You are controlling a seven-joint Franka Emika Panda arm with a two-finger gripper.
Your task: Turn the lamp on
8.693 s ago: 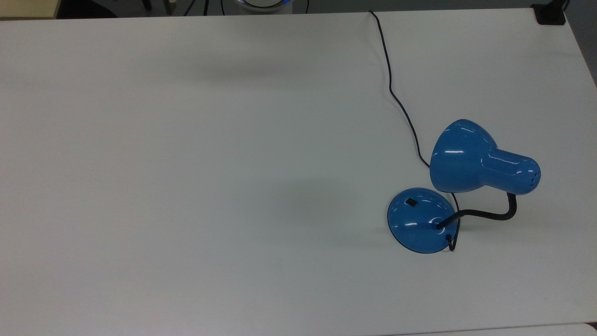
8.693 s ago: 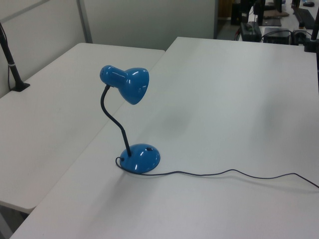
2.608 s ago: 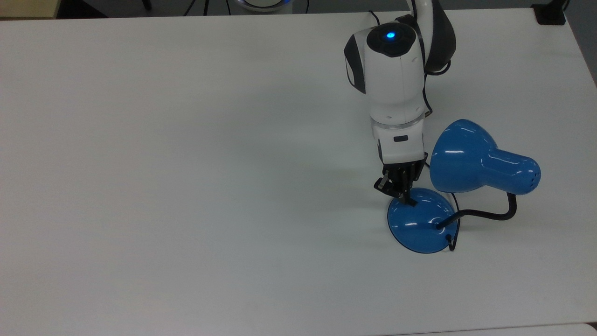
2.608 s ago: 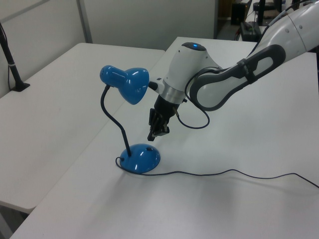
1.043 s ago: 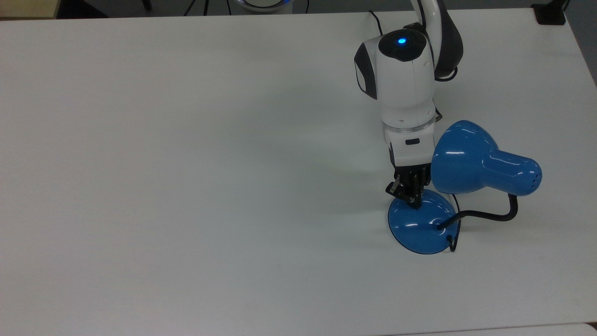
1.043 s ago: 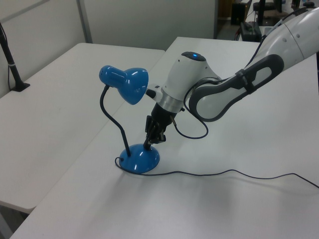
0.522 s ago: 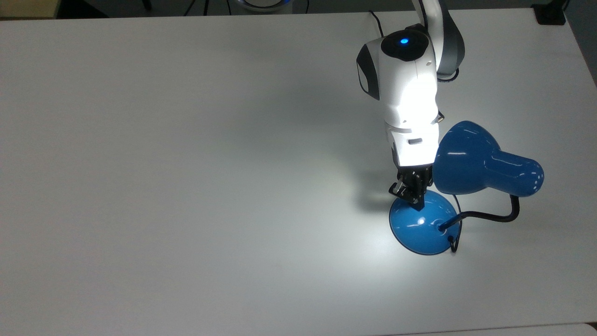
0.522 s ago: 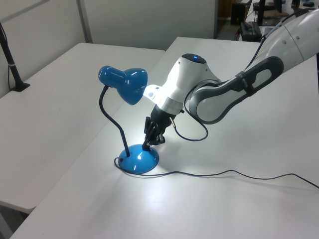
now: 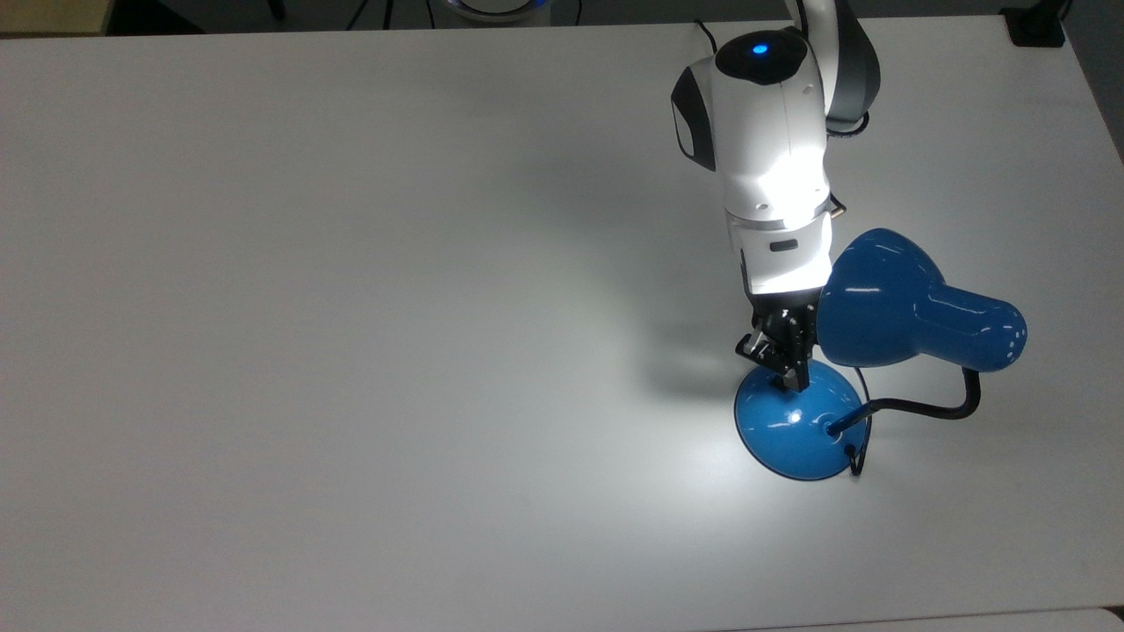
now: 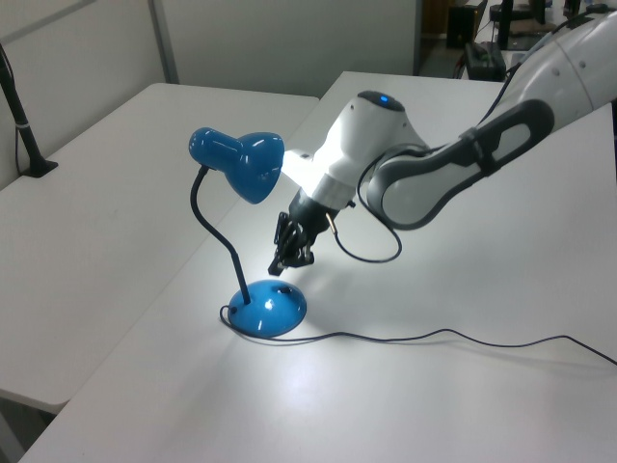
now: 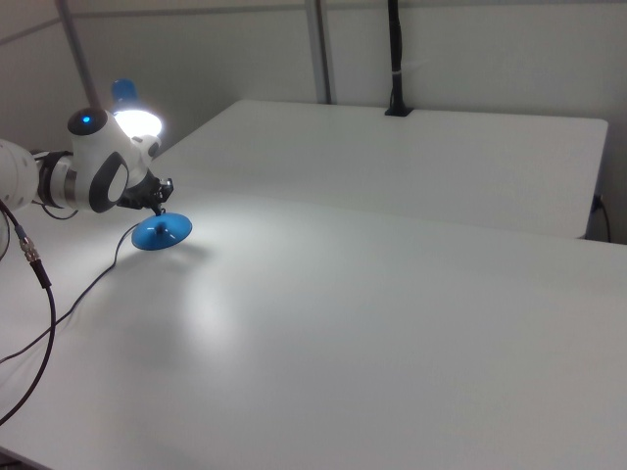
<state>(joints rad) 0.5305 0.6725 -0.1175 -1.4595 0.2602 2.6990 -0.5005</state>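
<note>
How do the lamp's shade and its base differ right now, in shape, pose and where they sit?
The shade is bell-shaped with a narrow neck; the base is a low round dome. The shade hangs in the air on the bent gooseneck, tilted with its mouth angled down; the base lies flat on the table. In the right view the shade's mouth glows bright; the base only catches that light. The gripper hovers just above the base, beside the shade. Both are glossy blue.

The glossy blue desk lamp (image 9: 913, 312) has a black gooseneck (image 9: 931, 405), a blue domed base (image 9: 795, 430) and a thin black cord (image 10: 434, 336). The arm's white shell (image 9: 773, 149) carries dark grey panels and a blue light; its gripper (image 9: 781, 355) is black. The table (image 9: 351, 307) is plain white.
</note>
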